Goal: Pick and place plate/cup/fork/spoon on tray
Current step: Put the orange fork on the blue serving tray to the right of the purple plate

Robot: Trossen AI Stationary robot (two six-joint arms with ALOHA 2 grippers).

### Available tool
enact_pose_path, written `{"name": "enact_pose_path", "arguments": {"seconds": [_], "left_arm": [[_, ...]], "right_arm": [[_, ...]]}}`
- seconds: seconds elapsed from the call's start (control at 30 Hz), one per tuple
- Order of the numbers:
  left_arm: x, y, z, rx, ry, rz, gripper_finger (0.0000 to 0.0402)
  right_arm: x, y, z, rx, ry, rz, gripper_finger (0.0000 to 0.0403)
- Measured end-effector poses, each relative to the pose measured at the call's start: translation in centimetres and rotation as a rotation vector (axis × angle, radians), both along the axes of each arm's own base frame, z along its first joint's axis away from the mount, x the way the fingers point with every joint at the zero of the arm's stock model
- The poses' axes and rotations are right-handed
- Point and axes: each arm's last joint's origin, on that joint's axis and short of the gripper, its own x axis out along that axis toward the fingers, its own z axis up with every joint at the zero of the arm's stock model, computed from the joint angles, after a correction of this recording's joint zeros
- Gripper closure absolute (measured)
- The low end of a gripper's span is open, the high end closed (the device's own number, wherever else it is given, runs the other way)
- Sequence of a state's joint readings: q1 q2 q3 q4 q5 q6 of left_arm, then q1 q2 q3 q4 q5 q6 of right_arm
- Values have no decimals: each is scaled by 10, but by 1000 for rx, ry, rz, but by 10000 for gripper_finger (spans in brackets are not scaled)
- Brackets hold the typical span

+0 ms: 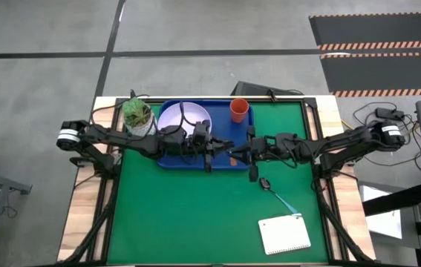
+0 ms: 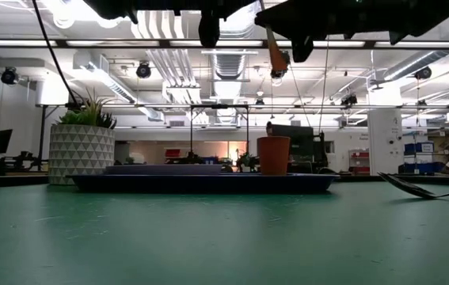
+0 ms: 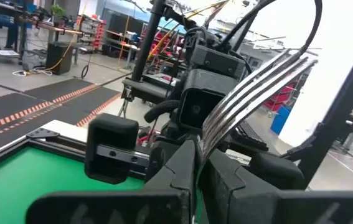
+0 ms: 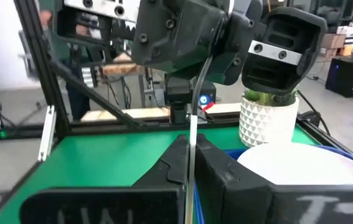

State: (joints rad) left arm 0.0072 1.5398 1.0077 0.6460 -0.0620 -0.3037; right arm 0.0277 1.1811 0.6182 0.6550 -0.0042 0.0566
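The fork is up in the air between my two grippers, over the right part of the blue tray (image 1: 167, 157). Its orange handle (image 2: 275, 51) slants down in the low view, and its silver tines (image 3: 257, 84) show in the left wrist view. My left gripper (image 1: 209, 146) and my right gripper (image 1: 234, 153) meet tip to tip, both shut on the fork. The lavender plate (image 1: 184, 119) lies in the tray. The orange-red cup (image 1: 239, 110) stands upright in the tray's far right corner. The spoon (image 1: 277, 193) lies on the green mat. My left gripper (image 3: 201, 168) pinches the fork's metal part just behind the tines (image 3: 208, 140) between its two fingers. It comes about level from the table's left. The tines stick up above the fingers. The fork is lifted clear of the tray. My right gripper (image 4: 188, 165) pinches the fork, seen edge-on as a thin metal strip (image 4: 189, 146), between its two fingers. It comes about level from the table's right. The strip runs on toward the left gripper. Which part of the fork it has cannot be told.
A white pot with a green plant (image 1: 138, 115) stands just left of the tray. A white spiral notepad (image 1: 284, 236) lies at the near right. The green mat (image 1: 188, 215) in front of the tray is free.
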Motion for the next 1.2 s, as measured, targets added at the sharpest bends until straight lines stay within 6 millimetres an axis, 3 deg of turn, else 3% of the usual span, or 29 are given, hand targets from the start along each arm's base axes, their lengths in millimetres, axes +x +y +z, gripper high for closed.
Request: {"name": "enact_pose_path", "arguments": {"seconds": [0.5, 0.7, 0.87, 1.2], "left_arm": [[-6, 9, 8, 2, -20, 102, 279], [-14, 16, 18, 134, -8, 179, 271], [-14, 20, 8, 177, 103, 330, 271], [-11, 20, -6, 187, 218, 353, 271]], "right_arm": [[0, -13, -12, 2, -84, -62, 395], [8, -20, -33, -57, -125, -208, 395], [9, -31, -46, -94, -113, -360, 395], [6, -37, -46, -194, -103, -510, 395]]}}
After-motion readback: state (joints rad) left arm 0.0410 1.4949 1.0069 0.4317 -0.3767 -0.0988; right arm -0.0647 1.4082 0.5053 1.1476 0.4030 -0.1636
